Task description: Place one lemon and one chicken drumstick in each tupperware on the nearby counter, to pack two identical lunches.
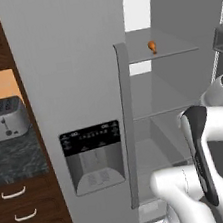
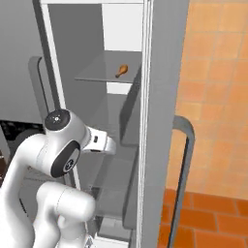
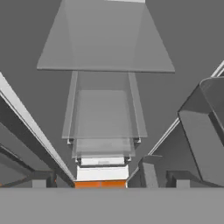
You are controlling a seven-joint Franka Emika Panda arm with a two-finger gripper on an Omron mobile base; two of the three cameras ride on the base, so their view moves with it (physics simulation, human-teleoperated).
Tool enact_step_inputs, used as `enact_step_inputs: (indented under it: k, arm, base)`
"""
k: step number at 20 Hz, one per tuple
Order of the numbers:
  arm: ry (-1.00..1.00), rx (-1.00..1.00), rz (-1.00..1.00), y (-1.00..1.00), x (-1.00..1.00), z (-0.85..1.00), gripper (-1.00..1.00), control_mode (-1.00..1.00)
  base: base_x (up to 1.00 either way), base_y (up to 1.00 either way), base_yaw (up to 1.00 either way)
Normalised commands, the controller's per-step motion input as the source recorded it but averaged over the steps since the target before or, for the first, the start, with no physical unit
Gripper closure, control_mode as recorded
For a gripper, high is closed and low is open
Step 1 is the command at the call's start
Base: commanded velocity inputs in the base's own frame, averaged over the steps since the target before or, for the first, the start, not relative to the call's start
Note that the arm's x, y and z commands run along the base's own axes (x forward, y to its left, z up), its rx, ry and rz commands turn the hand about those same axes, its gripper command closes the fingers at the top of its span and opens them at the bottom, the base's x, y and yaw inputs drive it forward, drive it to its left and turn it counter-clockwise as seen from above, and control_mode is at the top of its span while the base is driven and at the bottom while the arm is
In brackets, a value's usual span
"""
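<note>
Gripper spread, holding nothing; arm is reaching toward fridge [image 1: 79,88]. Approach chicken drumstick [image 1: 152,46] on upper shelf [image 1: 175,51] level, straddling bulbous end.

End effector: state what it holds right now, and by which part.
Nothing is held. The end effector is open in front of the fridge, its fingertips bare and short of glass shelves. The drumstick lies untouched on an upper shelf.

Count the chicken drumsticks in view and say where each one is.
1. A single chicken drumstick lies on the upper glass shelf inside the open fridge, apart from the arm. A second one may be hidden elsewhere in the fridge.
</note>
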Motion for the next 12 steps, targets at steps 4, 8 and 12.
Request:
enact_step_inputs:
  k: [4,8,12]
  arm:
    - [0.00,0.00,0.00,0.00,0.00,0.00,-1.00,1.00]
    - [0.00,0.00,0.00,0.00,0.00,0.00,-1.00,1.00]
    - [0.00,0.00,0.00,0.00,0.00,0.00,-1.00,1.00]
  base:
    - [0.28,-0.44,0.00]
    - [0.36,0.06,0.00]
    - [0.32,0.15,0.00]
